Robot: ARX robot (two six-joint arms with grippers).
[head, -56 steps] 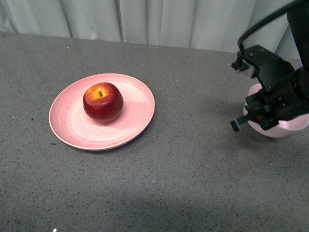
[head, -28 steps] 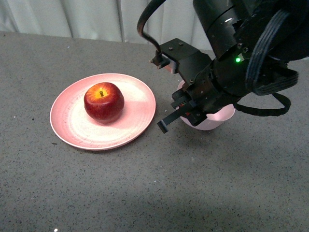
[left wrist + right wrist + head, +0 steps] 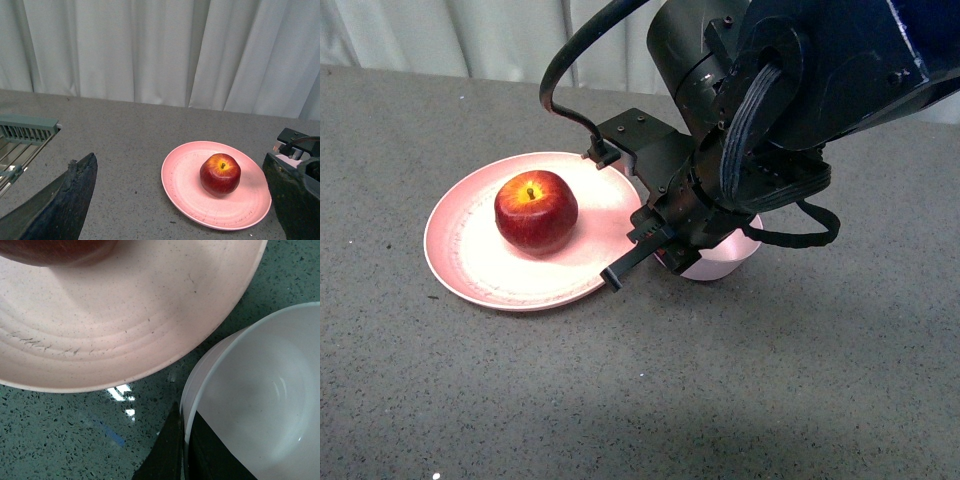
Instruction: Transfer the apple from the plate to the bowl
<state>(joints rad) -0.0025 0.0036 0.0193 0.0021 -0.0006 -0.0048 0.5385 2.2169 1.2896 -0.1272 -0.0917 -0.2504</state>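
Apple (image 3: pixel 535 210), dark red with a yellow-orange patch around its stem, is sitting upright on the pink plate (image 3: pixel 470 270), a little toward the far side of its middle, as the right gripper (image 3: pixel 186 445) is gripping the rim of the pale pink bowl (image 3: pixel 718 262) just beside the plate's right edge. In the right wrist view its dark fingers (image 3: pixel 167 450) are pinching the bowl's wall, one outside and one inside, and the bowl is showing nothing but its own glossy bottom. A narrow strip of speckled grey bench (image 3: pixel 520 400) is showing between bowl and plate, so the two are lying close but apart. Whether the bowl is resting on the bench or hanging just above it cannot be told. From the front, the bulky black right arm is hiding most of the bowl and reaching over the plate's near right rim. The left gripper (image 3: pixel 180 165) is looking on from the left, well back from the plate, its fingers (image 3: pixel 75 195) spread wide and gripping nothing. A pale curtain (image 3: pixel 150 50) is hanging behind the bench.
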